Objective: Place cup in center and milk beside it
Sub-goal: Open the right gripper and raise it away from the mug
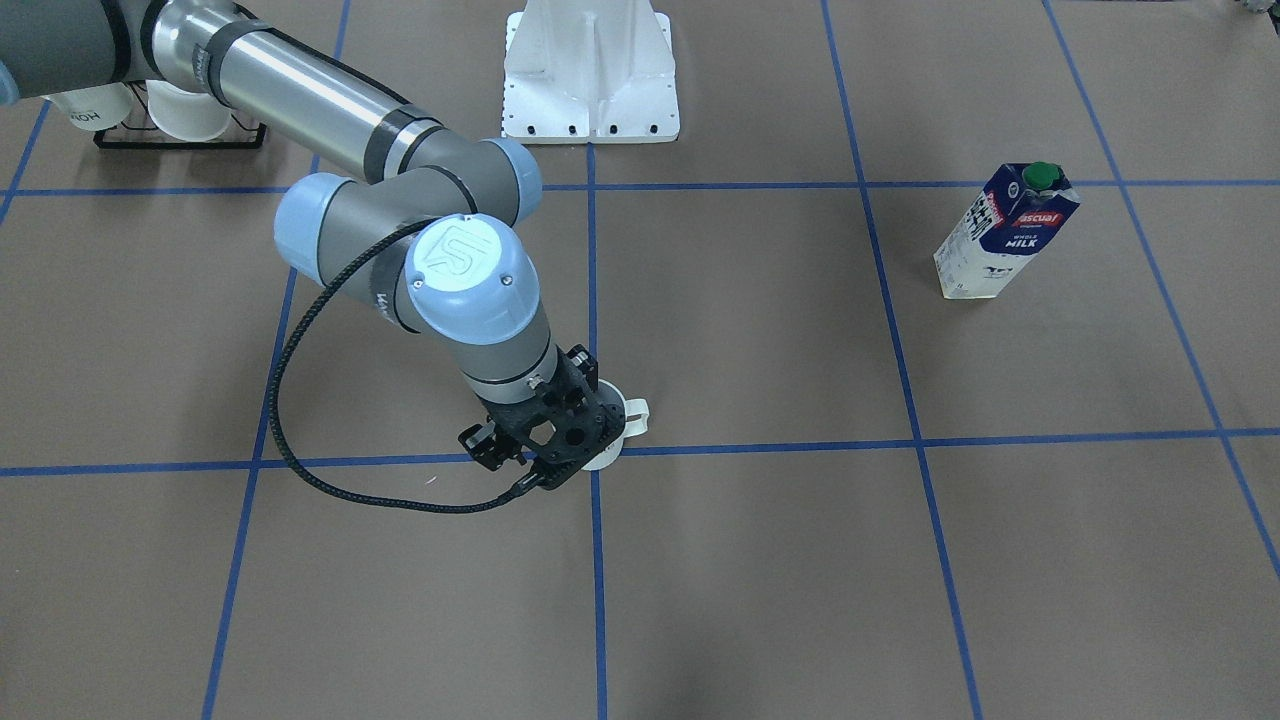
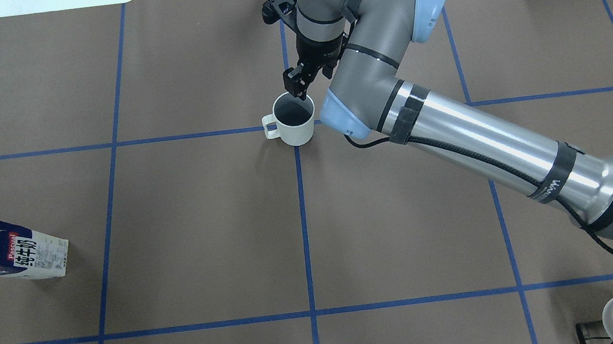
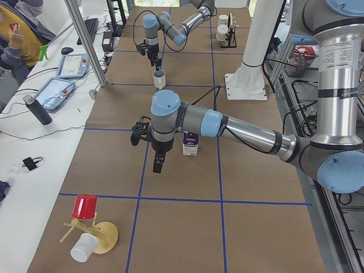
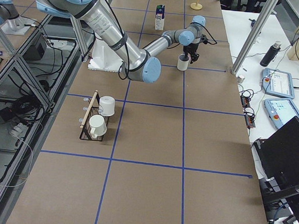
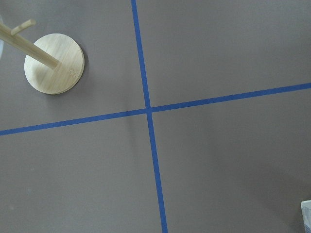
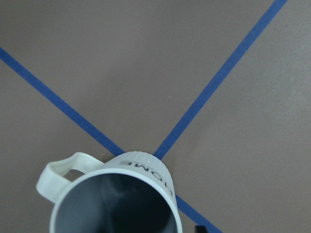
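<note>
Seen from the table's left end, the left gripper [image 3: 157,168] hangs nearest, over the brown table [image 3: 187,227]; whether its fingers are spread or pressed together cannot be told. Just behind it the milk [image 3: 190,144] stands upright, well apart from the cup [image 2: 294,120], which stands upright on the crossing of blue tape [image 2: 304,224] at the table's middle, handle toward the robot's left. The right gripper [image 2: 299,89] hangs just over the cup's far rim, its fingers spread.

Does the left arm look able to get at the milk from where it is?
Probably yes: the left tool hangs just beside the milk, with nothing standing between them.
</note>
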Controlling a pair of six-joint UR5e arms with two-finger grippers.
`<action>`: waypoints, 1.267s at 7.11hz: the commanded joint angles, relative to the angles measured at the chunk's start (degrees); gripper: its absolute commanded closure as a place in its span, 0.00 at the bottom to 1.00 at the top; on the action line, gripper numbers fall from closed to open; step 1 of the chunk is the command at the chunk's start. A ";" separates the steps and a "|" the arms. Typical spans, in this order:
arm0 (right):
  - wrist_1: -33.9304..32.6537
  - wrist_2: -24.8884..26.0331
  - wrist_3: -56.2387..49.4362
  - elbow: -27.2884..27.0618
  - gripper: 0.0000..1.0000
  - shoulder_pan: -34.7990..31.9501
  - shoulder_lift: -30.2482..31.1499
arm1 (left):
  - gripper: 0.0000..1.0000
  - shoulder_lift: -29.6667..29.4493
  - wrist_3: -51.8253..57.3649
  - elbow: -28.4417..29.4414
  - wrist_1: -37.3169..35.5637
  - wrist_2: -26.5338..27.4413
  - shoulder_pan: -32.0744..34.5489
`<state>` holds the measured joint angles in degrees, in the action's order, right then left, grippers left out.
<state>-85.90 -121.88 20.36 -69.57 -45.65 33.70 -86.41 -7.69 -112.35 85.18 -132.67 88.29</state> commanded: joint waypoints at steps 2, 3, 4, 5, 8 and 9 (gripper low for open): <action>-10.16 -5.73 -0.05 -20.69 0.00 -9.79 14.72 | 0.03 -2.01 -22.71 -6.90 0.33 -4.36 -8.88; -10.25 -5.82 -0.23 -25.30 0.00 -12.51 20.74 | 0.03 -2.88 -28.98 -9.62 0.51 -4.27 -13.54; -10.17 -5.74 -0.23 -26.39 0.00 -13.32 23.14 | 0.03 -2.63 -37.40 -12.08 0.51 -1.83 -19.07; -10.17 -4.78 -0.14 -26.49 0.00 -12.98 23.26 | 0.02 -1.76 -38.70 -13.93 0.07 0.46 -21.82; -9.99 -2.84 0.47 -26.76 0.00 -11.40 23.43 | 0.02 2.98 -38.71 -14.83 2.16 0.83 -26.13; -9.91 -2.75 0.47 -26.76 0.00 -11.39 23.52 | 0.02 4.30 -39.15 -14.83 5.14 3.27 -28.16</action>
<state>-95.89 -125.02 20.72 -96.28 -57.35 57.11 -83.78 -46.53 -127.01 87.46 -131.42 62.65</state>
